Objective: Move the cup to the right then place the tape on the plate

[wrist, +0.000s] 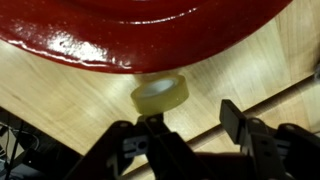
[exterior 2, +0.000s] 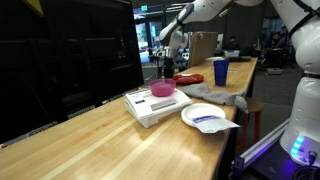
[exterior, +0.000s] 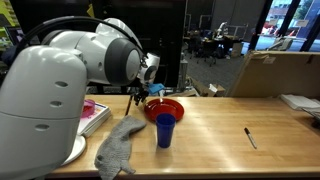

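The dark blue cup [exterior: 165, 130] stands upright on the wooden table in front of the red plate [exterior: 165, 107]; both also show in an exterior view, cup [exterior 2: 220, 72] and plate [exterior 2: 188, 78]. In the wrist view a pale yellowish roll of tape [wrist: 160, 93] lies flat on the table just beside the plate's rim [wrist: 120, 45]. My gripper [wrist: 190, 122] is open and empty, low over the table, with one finger close behind the tape. In the exterior views the gripper [exterior: 140, 95] [exterior 2: 165, 68] hangs at the plate's left side; the tape is hidden there.
A grey cloth [exterior: 120, 147] lies next to the cup. A white plate with a packet [exterior 2: 205, 117] and a pink bowl [exterior 2: 163, 89] on a white box stand nearby. A pen [exterior: 250, 137] lies to the right. A cardboard box [exterior: 270, 70] stands behind the table.
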`<state>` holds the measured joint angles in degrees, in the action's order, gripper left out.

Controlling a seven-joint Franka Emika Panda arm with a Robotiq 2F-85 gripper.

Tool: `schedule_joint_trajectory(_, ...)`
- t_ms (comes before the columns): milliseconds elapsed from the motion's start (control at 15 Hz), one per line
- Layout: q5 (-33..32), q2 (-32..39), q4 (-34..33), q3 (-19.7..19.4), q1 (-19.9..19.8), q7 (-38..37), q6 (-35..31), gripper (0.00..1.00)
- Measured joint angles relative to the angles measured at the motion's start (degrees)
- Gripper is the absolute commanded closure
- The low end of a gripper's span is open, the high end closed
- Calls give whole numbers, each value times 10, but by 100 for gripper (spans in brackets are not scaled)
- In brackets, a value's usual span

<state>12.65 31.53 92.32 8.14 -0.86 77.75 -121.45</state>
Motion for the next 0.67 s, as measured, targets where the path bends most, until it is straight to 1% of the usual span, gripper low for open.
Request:
schedule_joint_trajectory(67, 0, 0, 0, 1, 0, 0, 0, 2)
schedule_joint_trajectory(200, 0, 0, 0, 3, 0, 0, 0, 0)
schedule_joint_trajectory(667, 1, -14, -2, 16, 0, 0, 0, 0)
